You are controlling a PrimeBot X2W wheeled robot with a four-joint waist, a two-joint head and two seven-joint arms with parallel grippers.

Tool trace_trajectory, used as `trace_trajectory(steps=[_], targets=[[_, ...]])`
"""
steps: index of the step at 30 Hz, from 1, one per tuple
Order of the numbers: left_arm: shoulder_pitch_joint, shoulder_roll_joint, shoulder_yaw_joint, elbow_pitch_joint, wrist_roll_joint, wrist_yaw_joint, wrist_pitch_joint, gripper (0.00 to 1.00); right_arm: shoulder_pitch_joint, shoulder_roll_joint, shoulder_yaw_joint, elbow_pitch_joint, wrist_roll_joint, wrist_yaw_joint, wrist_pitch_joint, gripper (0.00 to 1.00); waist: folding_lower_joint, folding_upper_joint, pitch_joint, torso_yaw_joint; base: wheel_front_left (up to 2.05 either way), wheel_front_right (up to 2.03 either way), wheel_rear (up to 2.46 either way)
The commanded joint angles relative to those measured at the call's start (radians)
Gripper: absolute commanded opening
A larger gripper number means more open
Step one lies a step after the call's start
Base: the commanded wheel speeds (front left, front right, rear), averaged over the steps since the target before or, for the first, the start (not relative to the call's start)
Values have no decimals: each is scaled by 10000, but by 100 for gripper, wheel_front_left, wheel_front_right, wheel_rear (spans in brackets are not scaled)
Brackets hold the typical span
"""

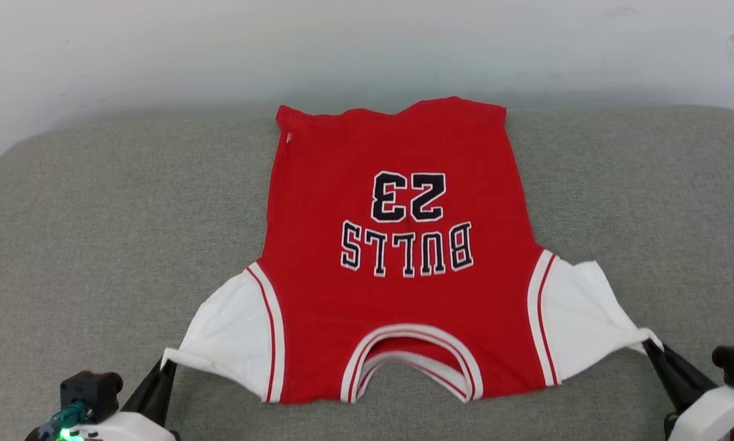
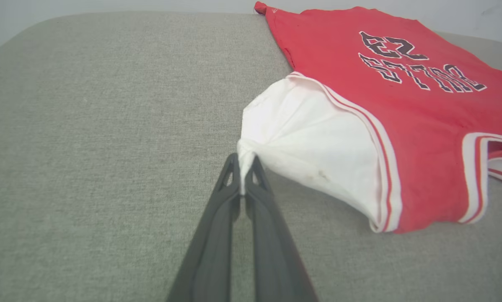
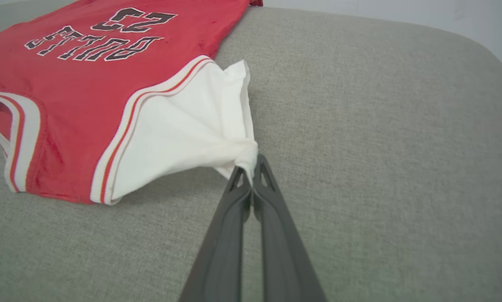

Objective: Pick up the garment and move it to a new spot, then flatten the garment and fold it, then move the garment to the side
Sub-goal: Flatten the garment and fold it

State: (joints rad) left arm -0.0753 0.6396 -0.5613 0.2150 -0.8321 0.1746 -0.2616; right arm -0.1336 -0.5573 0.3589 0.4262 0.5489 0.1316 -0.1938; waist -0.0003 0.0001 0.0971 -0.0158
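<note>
Garment (image 1: 397,288): red shirt lying print-up on the grey cushion (image 1: 97,245), about midway between its left and right edges. The collar (image 1: 413,361) is at the near edge and the hem (image 1: 391,110) reaches the far edge by the wall (image 1: 158,49).
Lie of the cloth: the red body is spread in one layer with only slight ripples. Both white sleeves are drawn out sideways into taut points.
Left gripper (image 2: 243,161): near left corner of the cushion, fingers clenched on the tip of the left sleeve (image 1: 232,331). The cloth is bunched between the tips.
Right gripper (image 3: 247,167): near right corner, fingers clenched on the tip of the right sleeve (image 1: 581,318), pinched in the same way.
Step in hand (judged): flattening, with the two arms tensioning the shirt by its sleeves.
Done (judged): the pick-up and re-placing appear complete, since the shirt lies laid out rather than heaped. Flattening looks nearly complete.
Left to do: no fold is visible anywhere. Both sleeves are extended and the hem is not brought over. The shirt occupies the middle of the cushion, so the move to the side is not yet made.
Estimate: roughly the first half of the task is behind.
</note>
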Motion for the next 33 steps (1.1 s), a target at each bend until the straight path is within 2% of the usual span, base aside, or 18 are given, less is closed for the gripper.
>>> trace_trajectory(steps=[1,12,18,20,21,25,33], targets=[[175,4,160,-10,-7,4,-45,0,218,46,-153,-61,-87,-17,-11,0,3,-1,-62,7,0,0,0],[1962,-224,887,-46,93,92,-45,0,2729,217,-1222,-449,-455,-19,204,0,3,-1,-267,83,0,0,0],[2036,-574,950,-62,307,-60,-45,0,2932,570,-1496,-329,-727,-20,250,0,3,-1,-268,130,0,0,0],[1917,-686,927,-70,431,-66,-45,0,2756,724,-1591,-339,-766,-19,191,62,3,-1,-269,137,0,0,0],[1896,-733,919,-77,468,-79,-45,0,2691,768,-1634,-347,-788,-19,190,100,3,-1,-268,135,0,0,0],[1759,-868,957,-158,754,-78,-45,0,2309,830,-1948,-517,-913,-17,78,100,3,-1,-255,137,0,0,0],[1488,-1300,1366,-940,1416,104,-45,0,757,27,-3180,-1802,-1298,-17,177,100,3,-1,196,403,0,0,0]])
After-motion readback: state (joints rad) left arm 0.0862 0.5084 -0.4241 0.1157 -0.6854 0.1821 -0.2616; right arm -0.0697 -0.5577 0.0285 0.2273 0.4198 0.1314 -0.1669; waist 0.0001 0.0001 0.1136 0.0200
